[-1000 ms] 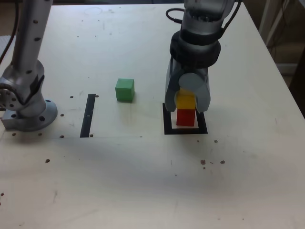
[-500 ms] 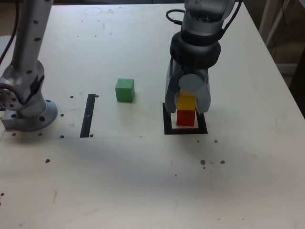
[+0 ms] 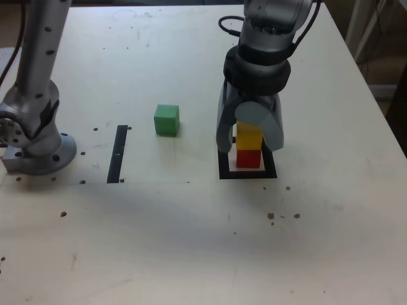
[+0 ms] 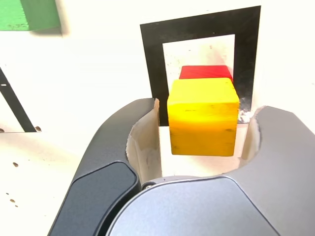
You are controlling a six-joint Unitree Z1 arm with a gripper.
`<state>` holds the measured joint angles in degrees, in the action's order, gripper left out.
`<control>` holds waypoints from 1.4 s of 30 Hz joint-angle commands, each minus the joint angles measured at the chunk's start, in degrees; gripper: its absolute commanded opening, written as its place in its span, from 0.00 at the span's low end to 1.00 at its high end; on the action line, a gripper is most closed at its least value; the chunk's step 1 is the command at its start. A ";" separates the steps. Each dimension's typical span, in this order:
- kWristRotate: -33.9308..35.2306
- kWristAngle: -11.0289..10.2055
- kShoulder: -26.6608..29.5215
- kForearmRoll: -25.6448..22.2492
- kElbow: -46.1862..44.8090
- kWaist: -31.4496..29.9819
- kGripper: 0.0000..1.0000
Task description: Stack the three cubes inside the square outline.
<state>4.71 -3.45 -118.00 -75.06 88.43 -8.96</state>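
Note:
The yellow cube (image 3: 249,135) rests on the red cube (image 3: 248,159), and both stand inside the square outline (image 3: 224,173) of black tape. My gripper (image 3: 248,145) hangs over the pair, open, one finger on each side of the yellow cube. The wrist view shows the yellow cube (image 4: 203,115) with a gap between it and each finger, the red cube (image 4: 204,73) peeking out beneath it, and the square outline (image 4: 197,27) around them. The green cube (image 3: 166,119) lies alone on the table, toward the exterior view's left of the outline; a corner of it (image 4: 29,14) shows in the wrist view.
A straight black tape strip (image 3: 118,152) lies further toward the exterior view's left than the green cube. The arm's grey base (image 3: 35,140) stands at that view's left edge. The pale tabletop carries small dark specks.
The fingers have spread apart and let go of the yellow cube, which stays put on the red cube. The green cube has not moved.

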 commanded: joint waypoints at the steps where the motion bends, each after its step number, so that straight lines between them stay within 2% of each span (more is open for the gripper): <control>1: 0.14 -0.39 0.74 0.09 0.19 0.07 0.99; 6: 0.41 -1.74 4.70 -0.33 0.08 0.10 0.99; 10: 0.26 -2.93 10.53 0.02 -2.90 1.39 0.99; 17: -4.02 -3.87 26.00 7.01 -20.10 10.61 0.99; 22: -9.09 -7.50 33.57 7.64 -32.09 17.84 0.99; 27: -12.13 -8.52 35.10 7.87 -36.46 18.76 0.99; 32: -16.19 -7.03 34.28 9.63 -39.31 18.79 0.98; 37: -19.01 -5.03 29.52 12.24 -38.68 18.75 0.98; 42: -19.56 -4.97 24.31 14.96 -37.10 18.72 0.98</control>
<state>-14.78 -8.34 -92.52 -61.14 50.46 9.77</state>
